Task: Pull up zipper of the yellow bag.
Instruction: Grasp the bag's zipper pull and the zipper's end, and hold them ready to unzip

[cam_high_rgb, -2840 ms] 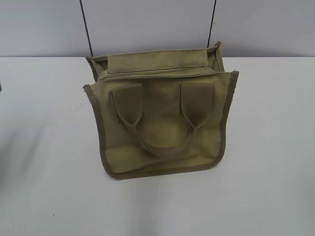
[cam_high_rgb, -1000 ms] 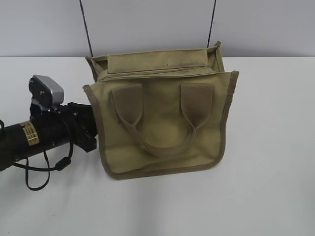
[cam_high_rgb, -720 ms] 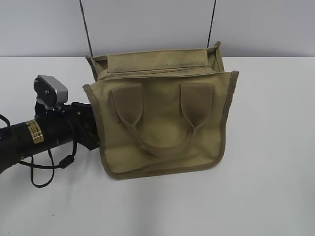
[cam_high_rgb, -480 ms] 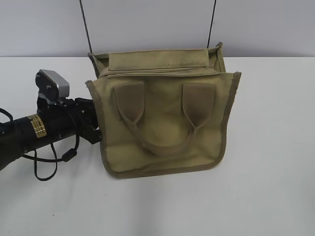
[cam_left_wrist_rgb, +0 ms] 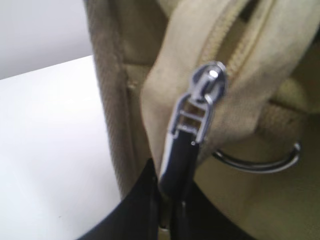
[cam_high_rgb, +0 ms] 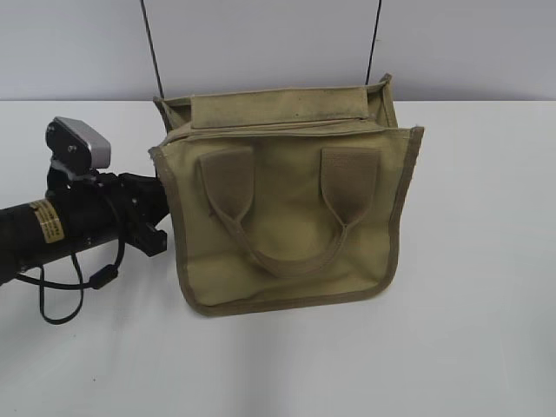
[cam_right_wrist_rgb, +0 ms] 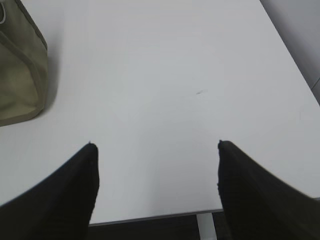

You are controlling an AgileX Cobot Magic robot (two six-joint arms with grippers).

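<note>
One pincer, the left pincer (cam_left_wrist_rgb: 172,212), has drawn back slightly from the yellow bag (cam_high_rgb: 287,208) on the table (cam_high_rgb: 469,330), clamped on the zipper (cam_left_wrist_rgb: 197,107) tab; pulling looks begun. Right pincer (cam_right_wrist_rgb: 155,145) idles wide.

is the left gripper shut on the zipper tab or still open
Shut: in the left wrist view the left gripper has its black fingers closed on the silver zipper tab.
</note>
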